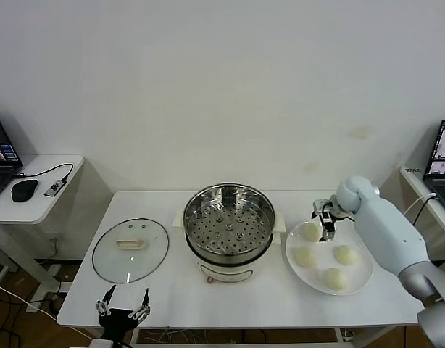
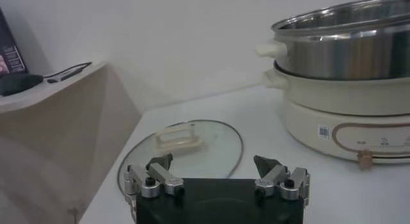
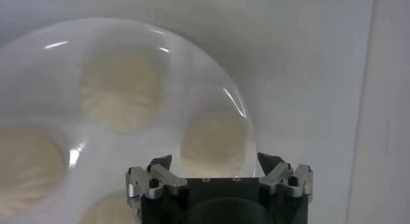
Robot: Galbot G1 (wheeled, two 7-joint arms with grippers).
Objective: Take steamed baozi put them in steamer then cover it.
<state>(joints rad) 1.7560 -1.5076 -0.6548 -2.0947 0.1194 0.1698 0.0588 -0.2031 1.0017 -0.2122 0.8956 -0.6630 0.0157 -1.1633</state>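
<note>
**Right gripper poised over the baozi plate, nothing held**

Right gripper (image 1: 327,230) hangs with its jaws spread wide over the bun (image 1: 312,231) that lies on the steamer side of the white plate (image 1: 362,281); it holds nothing. Four steamed baozi sit on that plate, just to the right of the steamer (image 1: 229,230), whose perforated tray is bare. The glass lid (image 1: 130,249) lies flat on the table (image 1: 172,304) to the steamer's left, and the left gripper (image 1: 123,307), also wide open and empty, waits near the table's front edge, in front of the lid.

The likely trouble is in the pinch: soft dough could be dented or torn by the fingers, or a smooth round bun could squirt sideways and roll off the shallow plate. A descent off the bun's centre could also nudge its neighbours or shove the plate toward the steamer. On the carry, the steamer's raised rim could clip a low-held bun.
</note>
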